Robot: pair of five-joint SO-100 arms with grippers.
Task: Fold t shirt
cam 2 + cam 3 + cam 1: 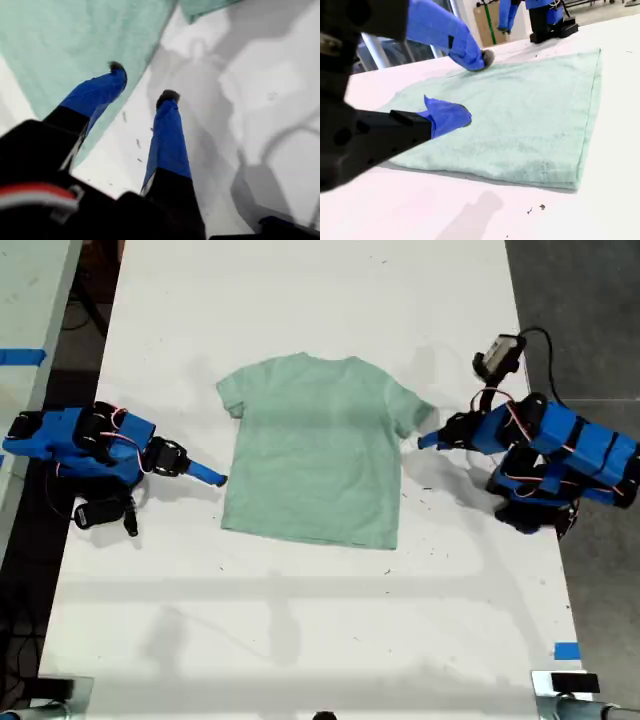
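The pale green t shirt (pixel 315 450) lies flat and unfolded in the middle of the white table (pixel 300 620), neck toward the far edge. My first gripper (pixel 425 440) is at the exterior view's right, by the sleeve there. The first wrist view shows this first gripper (pixel 142 81) open, one fingertip over the shirt (pixel 60 45) edge, the other over bare table. My second gripper (pixel 215 478) sits at the exterior view's left, just off the shirt's side near the hem. In its own view the second gripper (pixel 472 87) is open and empty, low beside the shirt (pixel 530 115).
A blue tape mark (pixel 565 650) sits near the table's front corner at the exterior view's right. Another table with blue tape (pixel 22 357) stands beyond the exterior view's left edge. The second wrist view shows the first arm's base (pixel 547 22) across the shirt.
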